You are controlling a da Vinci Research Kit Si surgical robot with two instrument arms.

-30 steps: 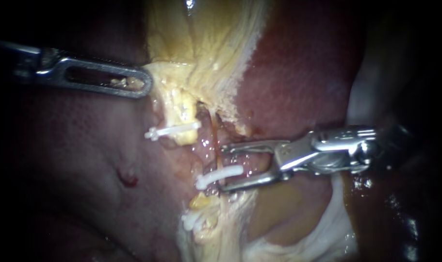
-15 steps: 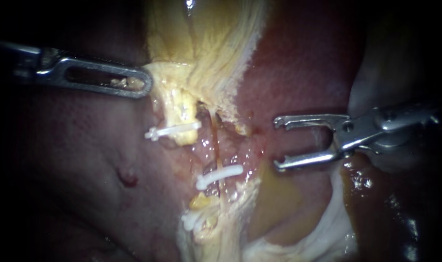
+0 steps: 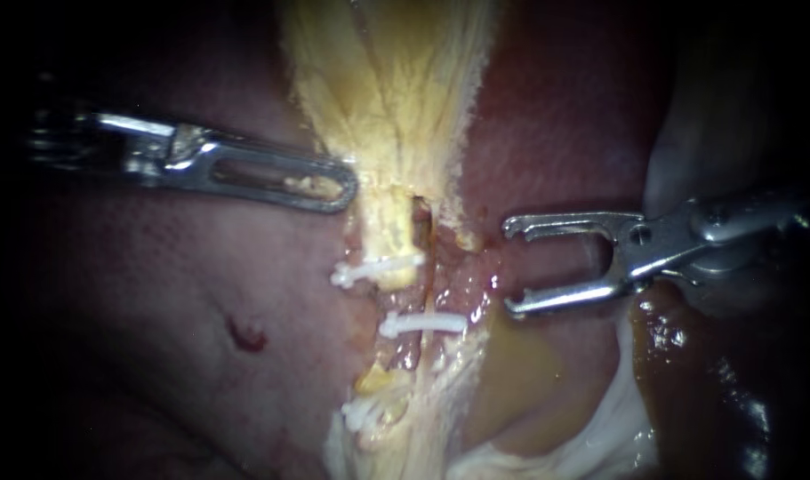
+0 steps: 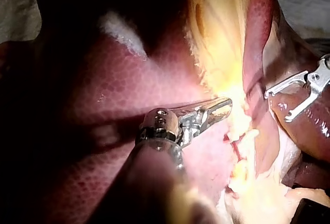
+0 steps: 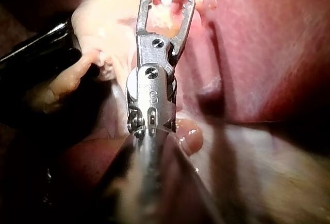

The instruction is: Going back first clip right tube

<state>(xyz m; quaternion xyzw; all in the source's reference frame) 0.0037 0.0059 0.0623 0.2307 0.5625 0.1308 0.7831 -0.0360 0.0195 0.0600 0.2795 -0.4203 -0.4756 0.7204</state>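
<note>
The right instrument [image 3: 511,265] reaches in from the right edge of the frame. Its jaws are spread wide and empty, with the tips just right of the tubes. The left instrument [image 3: 342,182] enters from the upper left, its jaws closed on the yellow tissue [image 3: 396,98] that hangs down from the top centre. The liver [image 3: 200,293] fills the left side and the upper right. Just below centre, the right tube [image 3: 428,298] carries a white clip [image 3: 421,324], which lies apart from the open jaws. A second clip [image 3: 373,269] sits up and to the left of it.

free: bare liver [image 3: 529,160] between right instrument [image 3: 511,267] and clips [image 3: 422,323] | blocked: left instrument [image 3: 338,182] clamped on yellow tissue [image 3: 396,107]
</note>
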